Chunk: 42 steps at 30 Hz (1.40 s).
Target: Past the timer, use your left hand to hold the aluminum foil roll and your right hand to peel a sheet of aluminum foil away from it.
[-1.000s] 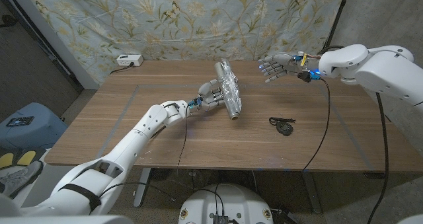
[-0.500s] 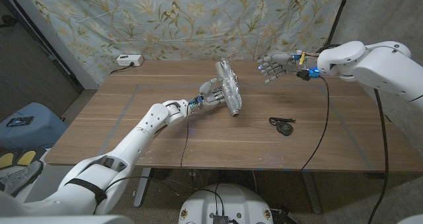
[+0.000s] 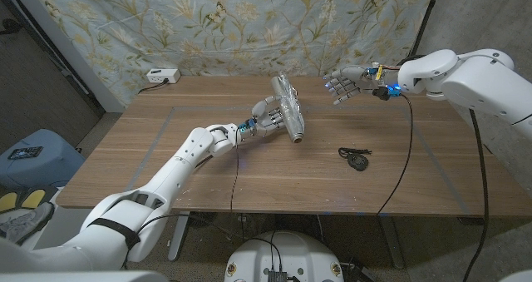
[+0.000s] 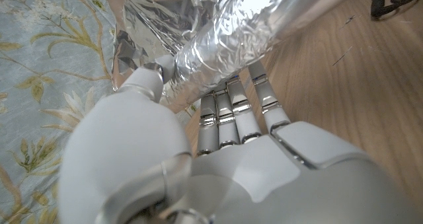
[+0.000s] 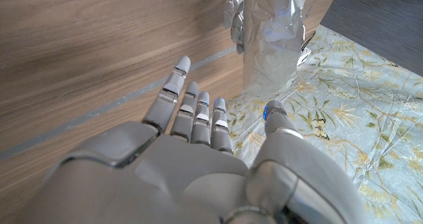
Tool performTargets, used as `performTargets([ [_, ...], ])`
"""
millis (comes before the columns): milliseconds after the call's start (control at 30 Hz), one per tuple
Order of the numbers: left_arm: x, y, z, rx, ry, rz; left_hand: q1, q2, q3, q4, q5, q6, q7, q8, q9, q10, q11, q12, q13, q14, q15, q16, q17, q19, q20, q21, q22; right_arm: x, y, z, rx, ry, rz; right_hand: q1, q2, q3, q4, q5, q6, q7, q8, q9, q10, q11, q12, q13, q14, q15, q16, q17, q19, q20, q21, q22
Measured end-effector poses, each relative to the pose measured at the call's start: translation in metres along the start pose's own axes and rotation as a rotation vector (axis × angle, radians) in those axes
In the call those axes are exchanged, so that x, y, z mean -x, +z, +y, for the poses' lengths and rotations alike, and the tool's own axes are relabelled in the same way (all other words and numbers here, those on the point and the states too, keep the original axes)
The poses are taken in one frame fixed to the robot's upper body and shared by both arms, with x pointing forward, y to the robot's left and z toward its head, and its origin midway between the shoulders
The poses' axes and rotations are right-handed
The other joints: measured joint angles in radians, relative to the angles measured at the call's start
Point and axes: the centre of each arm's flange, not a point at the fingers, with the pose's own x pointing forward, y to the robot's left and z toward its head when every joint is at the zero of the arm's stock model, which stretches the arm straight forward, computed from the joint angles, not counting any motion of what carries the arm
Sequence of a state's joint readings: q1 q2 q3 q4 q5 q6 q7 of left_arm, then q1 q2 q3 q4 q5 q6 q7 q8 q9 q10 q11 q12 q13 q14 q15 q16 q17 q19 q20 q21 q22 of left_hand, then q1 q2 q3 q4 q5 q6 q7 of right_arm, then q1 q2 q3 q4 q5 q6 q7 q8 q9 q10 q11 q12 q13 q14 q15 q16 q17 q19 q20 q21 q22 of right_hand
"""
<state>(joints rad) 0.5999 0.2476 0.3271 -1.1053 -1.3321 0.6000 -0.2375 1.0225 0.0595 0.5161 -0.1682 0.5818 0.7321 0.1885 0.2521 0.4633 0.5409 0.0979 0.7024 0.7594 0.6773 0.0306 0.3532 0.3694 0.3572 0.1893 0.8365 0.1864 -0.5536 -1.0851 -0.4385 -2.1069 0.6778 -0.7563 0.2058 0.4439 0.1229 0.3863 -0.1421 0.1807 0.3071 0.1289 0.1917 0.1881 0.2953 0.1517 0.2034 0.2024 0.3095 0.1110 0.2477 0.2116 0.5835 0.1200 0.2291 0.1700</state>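
The robot's left hand grips the aluminum foil roll, tilted above the middle of the wooden table. Its right hand hovers near the roll, fingers spread, holding nothing.

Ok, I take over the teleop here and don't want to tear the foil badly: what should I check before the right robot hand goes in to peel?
1. Left robot hand holds the aluminum foil roll: ok, its fingers wrap the roll in the left wrist view.
2. Roll's lower end on the wooden table: cannot tell, contact is not clear.
3. Right robot hand free: ok, fingers apart, holding nothing.
4. Right robot hand at the foil: not ok, a gap separates it from the roll.
5. Loose foil edge to pinch: cannot tell; the foil is crumpled, no clean edge shows.
6. Path clear: ok, the black timer lies nearer the robot, off the line.
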Motion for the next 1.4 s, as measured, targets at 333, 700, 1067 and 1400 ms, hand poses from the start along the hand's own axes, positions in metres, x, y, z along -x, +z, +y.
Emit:
performTargets([
  [333, -0.004, -0.003, 0.002, 0.047, -0.018, 0.016, 0.0, 0.0, 0.0, 0.0, 0.0, -0.014, -0.014, 0.0, 0.0, -0.005, -0.005, -0.018, -0.022, -0.008, 0.0, -0.005, 0.005, -0.006, -0.006, 0.0, 0.0, -0.002, 0.001, 0.002, -0.004, 0.005, 0.015, 0.0, 0.0, 0.0, 0.0, 0.0, 0.0, 0.0, 0.0, 0.0, 0.0, 0.0, 0.0, 0.0, 0.0, 0.0, 0.0, 0.0, 0.005, 0.005, 0.0, 0.0],
  [700, -0.007, -0.006, 0.002, 0.081, -0.039, 0.028, -0.007, 0.007, 0.0, 0.0, 0.0, -0.028, -0.028, 0.0, 0.0, -0.016, -0.016, -0.045, -0.04, -0.019, 0.01, -0.013, 0.014, -0.011, 0.0, 0.0, 0.0, -0.002, 0.002, 0.003, -0.005, 0.009, 0.026, 0.005, 0.005, 0.0, 0.0, 0.0, -0.005, 0.005, 0.0, 0.0, -0.003, 0.003, 0.0, 0.0, 0.0, 0.0, 0.0, 0.005, 0.009, 0.009, 0.0, 0.0],
  [1067, -0.009, -0.01, 0.004, 0.106, -0.052, 0.033, -0.007, 0.006, -0.006, 0.006, -0.005, -0.034, -0.034, -0.01, 0.0, -0.019, -0.019, -0.051, -0.047, -0.024, 0.016, -0.013, 0.023, -0.016, 0.005, 0.0, 0.0, -0.002, 0.004, 0.004, -0.002, 0.013, 0.032, 0.005, 0.005, -0.003, 0.003, 0.0, -0.005, 0.005, 0.0, 0.0, -0.003, 0.003, 0.0, 0.0, 0.0, 0.0, 0.0, 0.005, 0.018, 0.018, -0.006, 0.0],
  [1400, -0.01, -0.012, 0.004, 0.126, -0.065, 0.032, -0.009, 0.005, -0.01, 0.01, -0.014, -0.039, -0.039, -0.025, 0.008, -0.021, -0.021, -0.054, -0.042, -0.033, 0.025, -0.013, 0.031, -0.025, 0.014, 0.0, 0.0, -0.002, 0.004, 0.005, 0.001, 0.028, 0.041, 0.009, 0.009, -0.003, 0.003, 0.0, -0.005, 0.005, 0.0, 0.0, -0.004, 0.013, 0.0, 0.0, 0.0, 0.011, 0.0, 0.005, 0.029, 0.021, -0.006, 0.0],
])
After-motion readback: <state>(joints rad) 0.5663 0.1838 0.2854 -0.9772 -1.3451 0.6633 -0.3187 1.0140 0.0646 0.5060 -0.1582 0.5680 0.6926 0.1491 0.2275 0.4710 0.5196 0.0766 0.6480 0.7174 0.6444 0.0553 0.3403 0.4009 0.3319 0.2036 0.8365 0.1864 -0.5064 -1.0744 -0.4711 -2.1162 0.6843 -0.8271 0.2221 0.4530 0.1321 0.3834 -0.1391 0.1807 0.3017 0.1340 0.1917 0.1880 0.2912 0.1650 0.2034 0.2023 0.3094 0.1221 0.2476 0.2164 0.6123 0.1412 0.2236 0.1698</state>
